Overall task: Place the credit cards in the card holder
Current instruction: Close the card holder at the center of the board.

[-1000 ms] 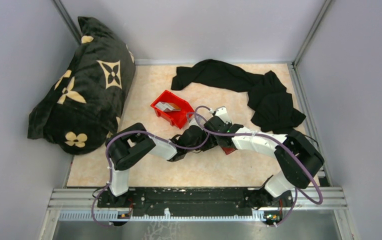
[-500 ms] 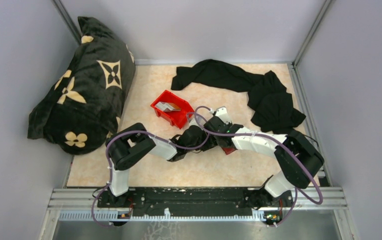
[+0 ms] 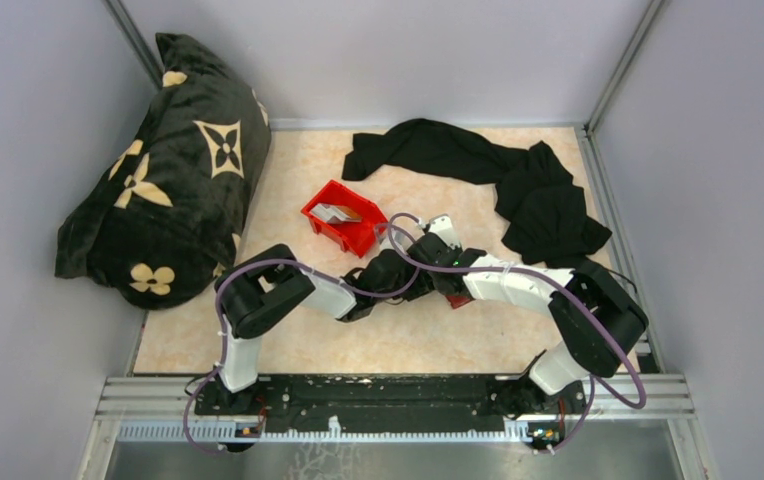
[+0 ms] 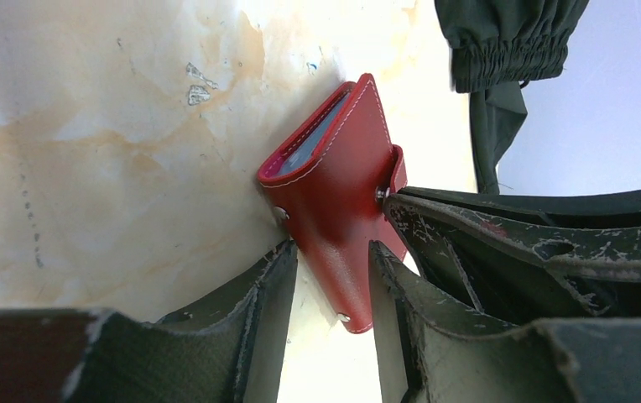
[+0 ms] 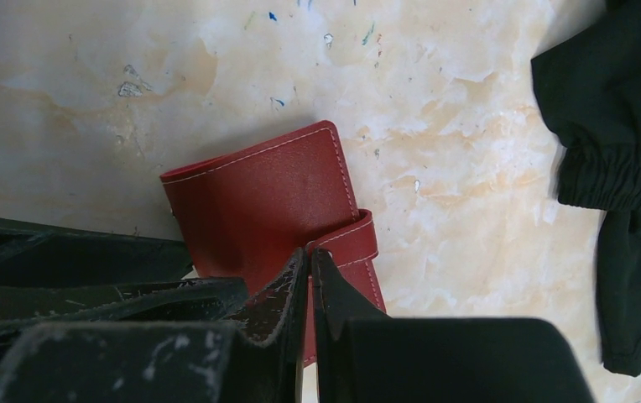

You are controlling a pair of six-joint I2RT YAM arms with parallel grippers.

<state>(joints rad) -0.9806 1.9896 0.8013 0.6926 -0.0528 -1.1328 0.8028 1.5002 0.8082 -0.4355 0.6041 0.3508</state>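
Note:
The dark red card holder [image 4: 338, 185] lies on the marble table between both grippers; in the top view only a red corner [image 3: 455, 298] shows under the right arm. My left gripper [image 4: 331, 248] straddles its lower corner, both fingers touching it, and its pink inner lining shows at the open edge. My right gripper [image 5: 310, 256] is shut on the snap strap [image 5: 346, 239] of the holder [image 5: 254, 197]. Both grippers meet mid-table, left [image 3: 420, 280] and right [image 3: 443, 285]. Pale credit cards [image 3: 334, 211] lie in the red bin [image 3: 353, 232].
A black garment [image 3: 518, 180] lies at the back right, close to the holder in the wrist views [image 5: 619, 168]. A large black pillow with cream flowers [image 3: 168, 170] leans in the left corner. Grey walls enclose the table.
The left arm's elbow has shifted slightly. Both grippers stay at the card holder.

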